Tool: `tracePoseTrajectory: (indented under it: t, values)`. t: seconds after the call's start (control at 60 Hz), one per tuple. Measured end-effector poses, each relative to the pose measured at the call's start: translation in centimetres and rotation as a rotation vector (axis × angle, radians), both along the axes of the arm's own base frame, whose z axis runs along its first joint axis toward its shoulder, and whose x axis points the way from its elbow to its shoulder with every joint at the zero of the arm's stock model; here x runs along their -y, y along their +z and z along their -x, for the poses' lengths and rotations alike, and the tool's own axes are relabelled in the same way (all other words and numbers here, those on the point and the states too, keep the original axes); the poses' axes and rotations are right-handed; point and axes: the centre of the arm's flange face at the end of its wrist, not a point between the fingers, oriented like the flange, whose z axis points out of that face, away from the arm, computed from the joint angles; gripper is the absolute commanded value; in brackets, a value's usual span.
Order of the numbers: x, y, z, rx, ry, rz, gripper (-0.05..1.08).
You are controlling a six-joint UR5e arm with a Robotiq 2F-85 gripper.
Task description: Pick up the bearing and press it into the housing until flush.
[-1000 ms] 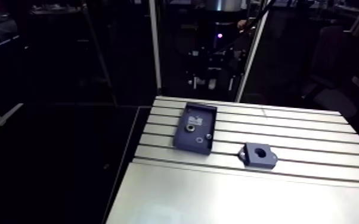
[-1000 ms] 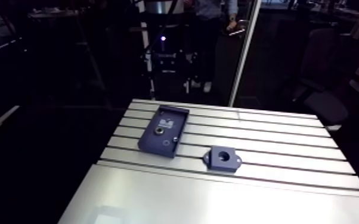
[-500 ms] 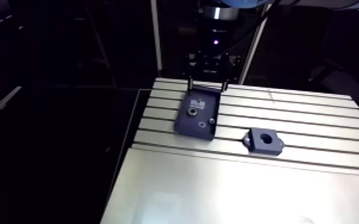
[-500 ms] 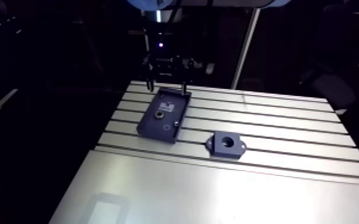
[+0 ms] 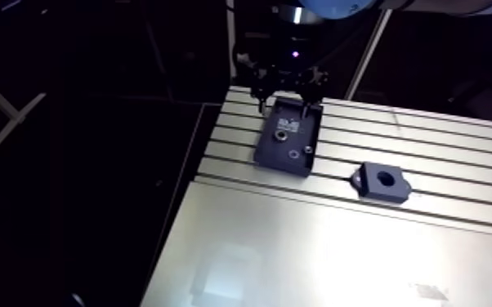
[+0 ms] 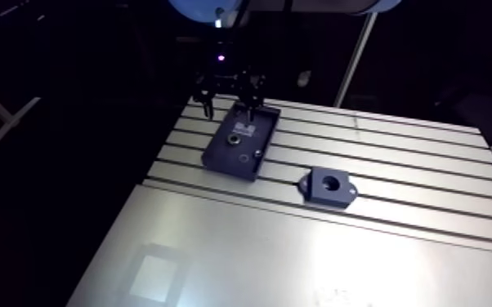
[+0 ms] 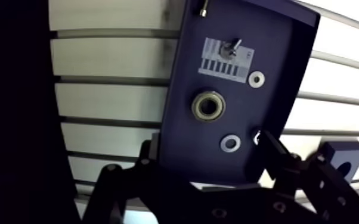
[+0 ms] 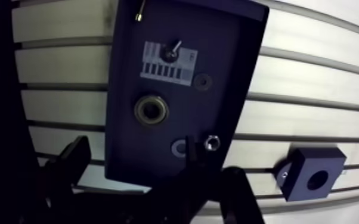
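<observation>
The bearing (image 7: pixel 208 105), a small metal ring, lies in a dark blue tray (image 7: pixel 188 143) on the slotted table (image 5: pixel 429 139). In the wrist view my gripper (image 7: pixel 207 146) hangs open above the tray's end, with the bearing just ahead of its fingertips and nothing held between them. The housing (image 7: pixel 343 162), a dark blue block with a round bore, sits on the table beside the tray, off to one side of the gripper. In the arm view the gripper (image 5: pixel 284 100) stands over the tray's far end, and the housing (image 5: pixel 382 181) lies to the tray's right.
The tray also holds two washers (image 7: pixel 230 143), a nut (image 8: pixel 210 142), a small screw (image 7: pixel 204 9) and a white label (image 7: pixel 225 59). A smooth metal plate (image 5: pixel 315 245) covers the table's front part. The table's left edge drops off close to the tray.
The gripper has come forward from beyond the table's far edge and now stands over the tray's far end. The camera has shifted with the arm. Tray and housing keep their places on the table.
</observation>
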Motion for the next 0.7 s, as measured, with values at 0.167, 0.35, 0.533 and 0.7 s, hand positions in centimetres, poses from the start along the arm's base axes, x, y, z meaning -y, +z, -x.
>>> tracePoseTrajectory:
  t: [0.167, 0.35, 0.533, 0.7]
  values:
    - [0.2, -0.6, 0.1, -0.004, 0.003, -0.001, 0.2]
    - [0.0, -0.8, 0.3, -0.007, 0.002, -0.001, 0.24]
    - [0.0, -1.2, 0.3, -0.005, 0.002, -0.002, 0.32]
    - [0.0, -1.7, 0.3, 0.001, 0.003, -0.003, 0.4]
